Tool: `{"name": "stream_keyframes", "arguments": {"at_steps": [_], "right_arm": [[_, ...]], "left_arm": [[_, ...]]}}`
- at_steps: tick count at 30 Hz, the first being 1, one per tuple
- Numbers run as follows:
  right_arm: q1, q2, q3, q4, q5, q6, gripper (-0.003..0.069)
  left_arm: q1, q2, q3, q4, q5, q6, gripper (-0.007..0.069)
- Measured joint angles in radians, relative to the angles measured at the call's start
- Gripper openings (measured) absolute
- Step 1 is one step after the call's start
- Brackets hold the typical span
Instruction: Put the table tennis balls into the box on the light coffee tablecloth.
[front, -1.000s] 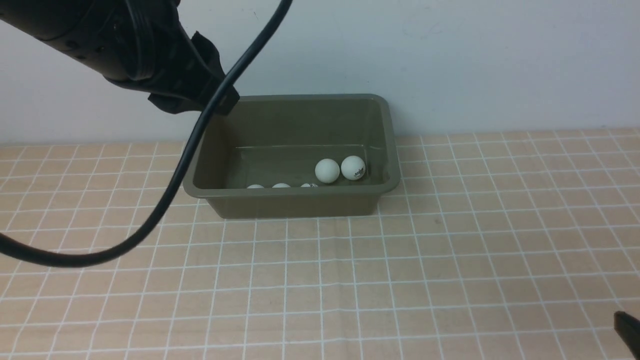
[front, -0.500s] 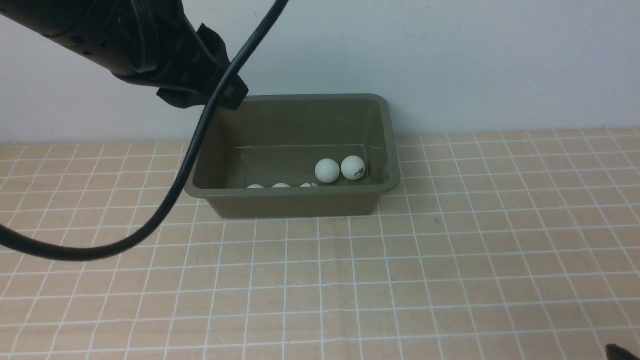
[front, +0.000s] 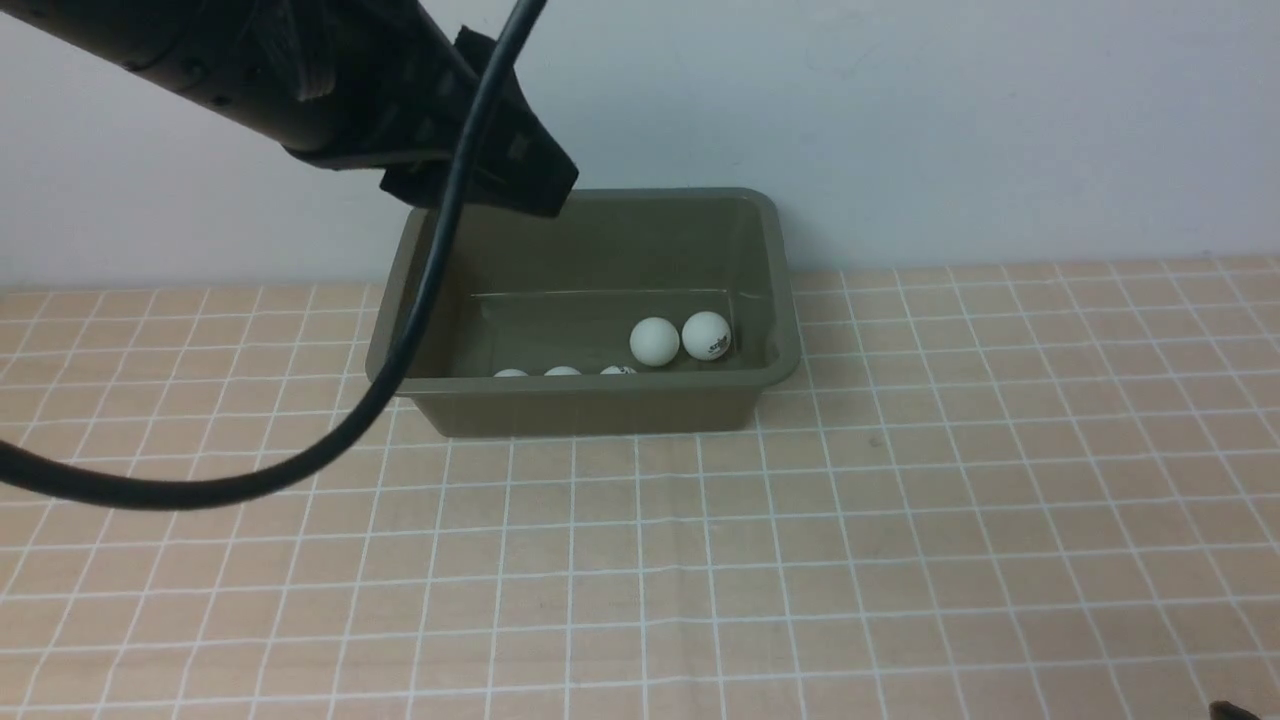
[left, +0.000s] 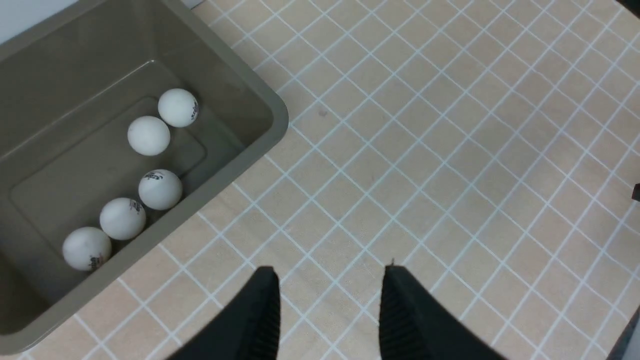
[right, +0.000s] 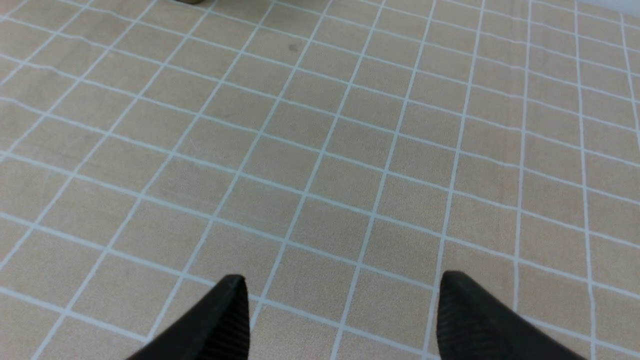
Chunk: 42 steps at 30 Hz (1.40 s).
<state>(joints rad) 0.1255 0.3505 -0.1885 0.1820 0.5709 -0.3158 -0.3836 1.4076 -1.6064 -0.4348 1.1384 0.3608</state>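
Five balls (left: 160, 189) sit on the floor of the box (front: 600, 410); three in a row along the near wall, touching or nearly so; two more side by side toward the box's right end; none visible out on the tablecloth (front: 800, 560), so the task looks done.

Handling, as a guess: very light, hollow, stiff shell that could dent under a hard squeeze; smooth and round, so prone to roll or pop out of a pinch; best taken across the widest part from above, with gentle pressure.

The box stands on the cloth near the wall (front: 1000, 120).

Left gripper (left: 328, 270) is raised near the box's far-left corner, fingers apart, nothing between; its cable (front: 428, 290) droops across the front view.

Right gripper (right: 342, 276) is low over bare cloth, well apart from the box, fingers wide apart, empty.
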Motion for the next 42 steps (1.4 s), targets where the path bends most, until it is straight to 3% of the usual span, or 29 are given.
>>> {"name": "stream_keyframes", "arguments": {"at_steps": [6,15,21,22,24,26,31,42], "right_arm": [[0.0,0.0,0.0,0.0,0.0,0.0,0.0463],[0.0,0.0,0.0,0.0,0.0,0.0,0.0463],[0.0,0.0,0.0,0.0,0.001,0.0,0.0463],[0.0,0.0,0.0,0.0,0.001,0.0,0.0463],[0.0,0.0,0.0,0.0,0.001,0.0,0.0463],[0.0,0.0,0.0,0.0,0.001,0.0,0.0463],[0.0,0.0,0.0,0.0,0.001,0.0,0.0463],[0.0,0.0,0.0,0.0,0.003,0.0,0.0463]], "left_arm": [[0.0,0.0,0.0,0.007,-0.002,-0.001,0.0224],[0.016,-0.091,0.103,0.164,-0.103,0.0,0.0224],[0.171,-0.197,0.259,0.146,-0.197,0.007,0.0224],[0.256,-0.23,0.335,0.118,-0.226,0.012,0.0224],[0.325,-0.262,0.41,0.087,-0.25,0.031,0.0224],[0.437,-0.317,0.519,0.043,-0.287,0.067,0.0224],[0.58,-0.498,0.784,-0.023,-0.424,0.18,0.0224],[0.594,-0.956,1.215,-0.062,-0.634,0.227,0.0224]]}}
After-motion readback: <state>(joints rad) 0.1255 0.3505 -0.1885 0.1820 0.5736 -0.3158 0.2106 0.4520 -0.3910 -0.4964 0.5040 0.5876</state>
